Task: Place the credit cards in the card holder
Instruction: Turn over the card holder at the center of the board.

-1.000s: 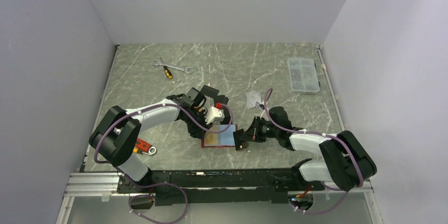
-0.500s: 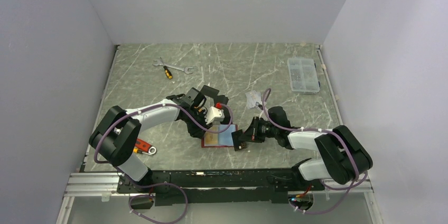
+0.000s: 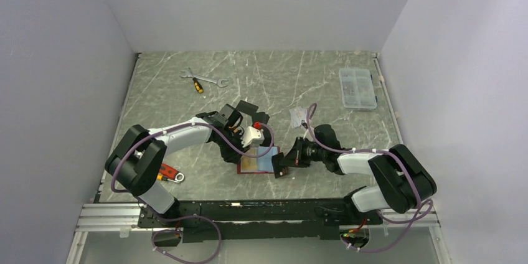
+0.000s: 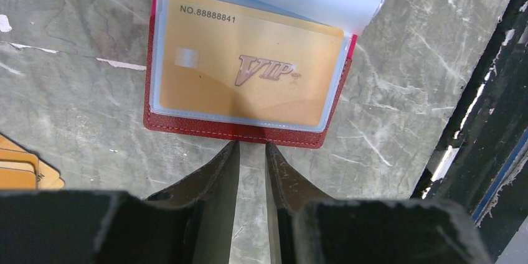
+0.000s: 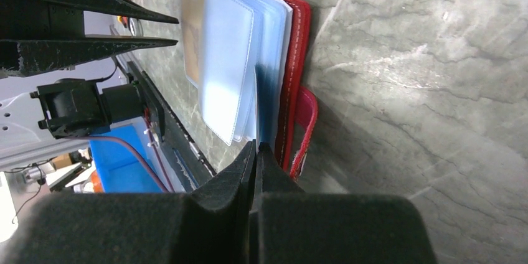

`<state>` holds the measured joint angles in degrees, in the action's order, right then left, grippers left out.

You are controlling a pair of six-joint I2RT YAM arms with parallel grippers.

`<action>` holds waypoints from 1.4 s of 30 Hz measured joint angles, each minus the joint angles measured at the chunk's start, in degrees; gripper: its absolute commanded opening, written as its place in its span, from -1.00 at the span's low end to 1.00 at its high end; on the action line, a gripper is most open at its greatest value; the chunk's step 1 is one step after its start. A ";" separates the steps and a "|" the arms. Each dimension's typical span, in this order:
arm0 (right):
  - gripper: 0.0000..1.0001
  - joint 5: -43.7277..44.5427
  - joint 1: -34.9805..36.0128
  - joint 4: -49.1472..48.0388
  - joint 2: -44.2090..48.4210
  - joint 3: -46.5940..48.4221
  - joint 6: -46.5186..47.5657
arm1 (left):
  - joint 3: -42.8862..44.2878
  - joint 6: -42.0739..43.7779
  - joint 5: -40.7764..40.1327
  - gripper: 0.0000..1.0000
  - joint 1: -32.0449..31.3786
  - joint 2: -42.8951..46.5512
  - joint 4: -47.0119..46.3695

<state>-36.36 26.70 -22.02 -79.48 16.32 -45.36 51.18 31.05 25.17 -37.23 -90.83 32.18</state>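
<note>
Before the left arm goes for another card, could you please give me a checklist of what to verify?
1. Card holder lying open and flat: ok.
2. Orange card fully inside its sleeve: ok.
3. Right fingers shut on a black card: ok.
4. Left fingers empty, slightly apart: ok.
5. Count of loose cards: cannot tell.
</note>
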 measured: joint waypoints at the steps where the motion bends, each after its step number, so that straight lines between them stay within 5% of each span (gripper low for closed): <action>1: -1.00 0.00 0.26 -0.07 -0.04 0.15 -0.11 | 0.00 0.00 0.00 -0.46 0.00 -0.02 0.00; 21: -1.00 0.50 4.66 1.33 2.21 4.44 -0.96 | -0.02 0.07 0.42 -0.49 1.57 0.00 0.42; 33: -1.00 1.99 10.27 -3.41 -10.62 10.27 -4.09 | 1.73 4.61 3.23 -0.46 7.04 2.84 3.96; 42: -1.00 4.87 10.54 -3.23 -11.76 13.53 -3.85 | 3.69 6.73 5.90 -0.46 6.29 3.10 4.28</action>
<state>-31.48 37.23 -25.26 -91.24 29.85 -49.21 54.87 37.78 31.07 -30.94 -87.72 36.47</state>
